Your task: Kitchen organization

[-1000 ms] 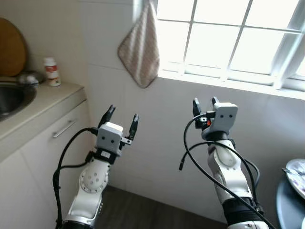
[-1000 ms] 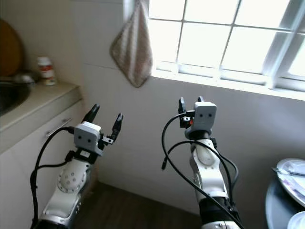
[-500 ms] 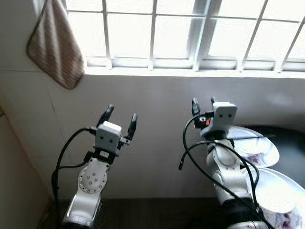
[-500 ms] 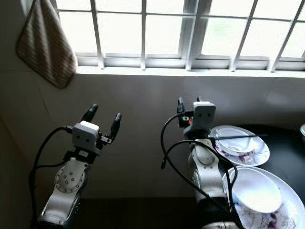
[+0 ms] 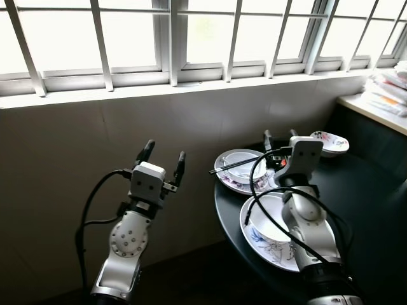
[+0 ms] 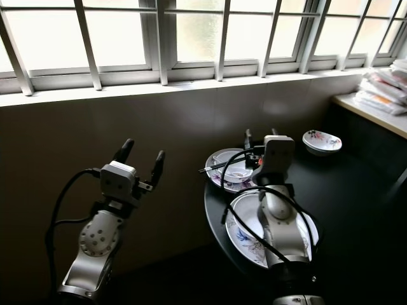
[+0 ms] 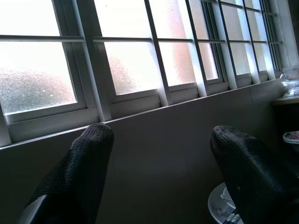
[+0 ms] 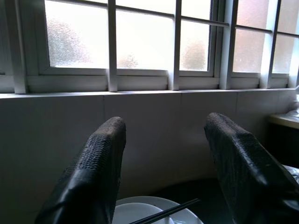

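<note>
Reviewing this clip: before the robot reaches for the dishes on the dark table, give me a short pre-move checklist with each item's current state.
1. Left gripper open and empty: ok.
2. Right gripper open and empty: ok; it is raised above the table.
3. Dishes in view: ok. A near plate holding a bowl, a far plate with a bowl and chopsticks across it, and a small patterned bowl further back.
4. Chopsticks stable: cannot tell; they lie loose over the rim and might slide.
5. Near plate well supported: cannot tell; it sits close to the table's edge.
6. Reach to the small patterned bowl: cannot tell.
</note>
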`<state>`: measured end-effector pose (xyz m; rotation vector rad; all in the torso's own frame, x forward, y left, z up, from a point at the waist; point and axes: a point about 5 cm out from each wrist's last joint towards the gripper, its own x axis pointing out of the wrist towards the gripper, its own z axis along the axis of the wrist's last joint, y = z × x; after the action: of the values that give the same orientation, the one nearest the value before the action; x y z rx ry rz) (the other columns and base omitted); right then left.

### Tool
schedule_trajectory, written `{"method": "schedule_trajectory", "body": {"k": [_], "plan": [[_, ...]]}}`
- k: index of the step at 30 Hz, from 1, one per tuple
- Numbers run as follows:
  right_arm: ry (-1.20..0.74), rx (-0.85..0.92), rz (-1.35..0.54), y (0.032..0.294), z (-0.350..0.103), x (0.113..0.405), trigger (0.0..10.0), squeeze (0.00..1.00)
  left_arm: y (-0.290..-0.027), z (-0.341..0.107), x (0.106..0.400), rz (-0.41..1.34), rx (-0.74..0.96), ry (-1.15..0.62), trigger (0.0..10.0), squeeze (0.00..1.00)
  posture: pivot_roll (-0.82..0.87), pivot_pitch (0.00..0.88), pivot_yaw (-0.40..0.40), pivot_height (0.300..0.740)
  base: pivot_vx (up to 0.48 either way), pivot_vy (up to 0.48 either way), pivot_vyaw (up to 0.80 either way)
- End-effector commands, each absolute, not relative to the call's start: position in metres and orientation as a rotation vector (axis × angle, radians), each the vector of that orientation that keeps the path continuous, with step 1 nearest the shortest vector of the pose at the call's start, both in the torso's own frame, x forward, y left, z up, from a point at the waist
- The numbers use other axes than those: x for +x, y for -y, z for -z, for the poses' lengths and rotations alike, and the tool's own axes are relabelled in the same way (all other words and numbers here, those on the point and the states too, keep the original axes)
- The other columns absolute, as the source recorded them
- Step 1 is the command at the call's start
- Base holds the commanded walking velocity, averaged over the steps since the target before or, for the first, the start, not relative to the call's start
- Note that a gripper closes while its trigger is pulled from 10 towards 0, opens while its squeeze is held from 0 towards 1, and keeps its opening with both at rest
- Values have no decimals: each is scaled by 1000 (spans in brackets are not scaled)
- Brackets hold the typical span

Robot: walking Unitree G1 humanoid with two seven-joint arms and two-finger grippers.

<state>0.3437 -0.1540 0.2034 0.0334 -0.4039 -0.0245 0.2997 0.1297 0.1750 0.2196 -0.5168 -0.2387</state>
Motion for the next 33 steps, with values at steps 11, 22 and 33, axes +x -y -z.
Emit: {"method": "schedule_trajectory", "body": {"k": [11,22,33], "plan": [[194,149,144,167,-179,350,10000,0,-136,-177,300,227,222,511,10000,0,-43,0,-44,740,0,0,-509],[-161,286,62,153,-131,349,10000,0,-137,-176,302,230,228,503,10000,0,-38,0,-45,740,0,0,0],[-310,201,165,165,-115,344,10000,0,-139,-175,302,224,234,496,10000,0,-31,0,-48,740,0,0,0]]}}
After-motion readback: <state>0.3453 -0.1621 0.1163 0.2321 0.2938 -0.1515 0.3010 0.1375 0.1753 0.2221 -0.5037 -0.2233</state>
